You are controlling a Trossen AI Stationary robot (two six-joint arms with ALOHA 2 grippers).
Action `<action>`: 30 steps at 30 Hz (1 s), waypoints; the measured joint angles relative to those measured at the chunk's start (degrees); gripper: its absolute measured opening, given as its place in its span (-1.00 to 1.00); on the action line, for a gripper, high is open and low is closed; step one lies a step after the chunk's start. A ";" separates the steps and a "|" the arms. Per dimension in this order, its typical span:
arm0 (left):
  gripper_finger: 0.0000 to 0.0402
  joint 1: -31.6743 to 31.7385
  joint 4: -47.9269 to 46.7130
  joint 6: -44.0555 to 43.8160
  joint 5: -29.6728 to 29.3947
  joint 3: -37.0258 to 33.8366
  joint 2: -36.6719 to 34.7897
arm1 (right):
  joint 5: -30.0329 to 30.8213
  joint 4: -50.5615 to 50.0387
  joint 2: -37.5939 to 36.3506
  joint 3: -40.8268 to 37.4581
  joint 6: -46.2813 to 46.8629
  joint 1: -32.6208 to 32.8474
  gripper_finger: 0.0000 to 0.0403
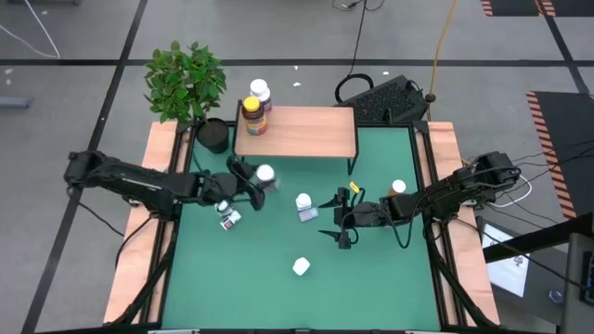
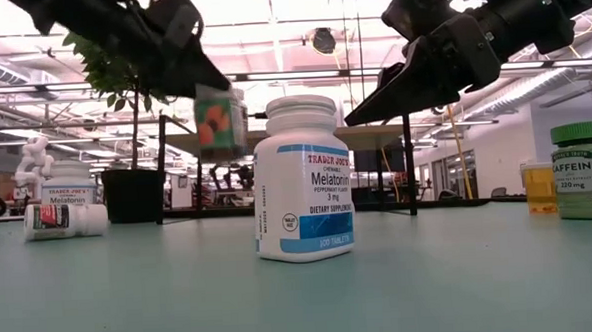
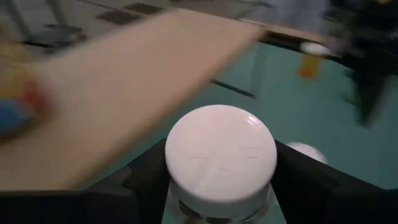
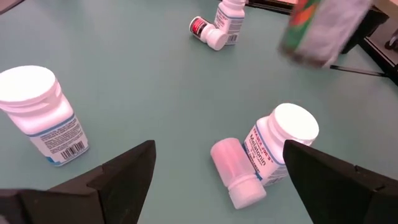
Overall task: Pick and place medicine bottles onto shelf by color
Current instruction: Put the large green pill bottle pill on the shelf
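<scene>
White bottle, centre (image 2: 303,178): "TRADER JOE'S", "Melatonin", "3 mg", "DIETARY SUPPLEMENT"; the tablet count on its blue band is "100 TABLETS".
Green-capped bottle (image 2: 583,171): "CAFFEINE", "200 mg".
White bottle beside the plant pot (image 2: 67,190): "Melatonin".
Leaning white bottle (image 4: 280,144): "Melatonin".
Other labels: illegible.

Both arms are out over the table.
The dark two-finger left gripper (image 1: 258,178), on an arm stretched in from its side, is clamped around a white-capped bottle (image 3: 220,154). The dark right gripper (image 1: 340,220) is held well above the table with its fingers (image 4: 118,174) spread wide, nothing between them.
</scene>
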 joint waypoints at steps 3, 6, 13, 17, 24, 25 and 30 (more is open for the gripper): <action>0.16 2.33 -7.04 -0.49 -0.41 4.24 -3.61 | 0.00 0.33 0.00 0.00 0.03 -0.05 0.73; 0.17 4.07 -14.49 -0.20 -0.38 9.12 -5.00 | 0.00 0.74 0.00 0.02 -0.07 -0.05 0.73; 0.20 9.16 -19.73 5.10 -0.69 15.95 -4.63 | -0.04 -0.61 0.00 0.02 -0.59 -0.05 0.73; 0.20 13.49 -19.81 6.53 -0.70 16.54 -4.52 | -0.04 -0.80 0.00 0.02 -0.42 -0.05 0.73; 0.21 19.25 -20.20 5.50 1.35 14.38 -4.50 | -0.04 -2.42 0.00 0.02 -0.97 -0.05 0.73; 0.21 19.76 -20.06 5.48 2.10 14.22 -4.50 | -0.02 -2.40 0.00 0.02 -1.02 -0.05 0.73; 0.21 20.80 -19.45 5.09 2.31 14.09 -4.50 | -0.02 -2.09 0.00 0.02 -1.09 -0.05 0.73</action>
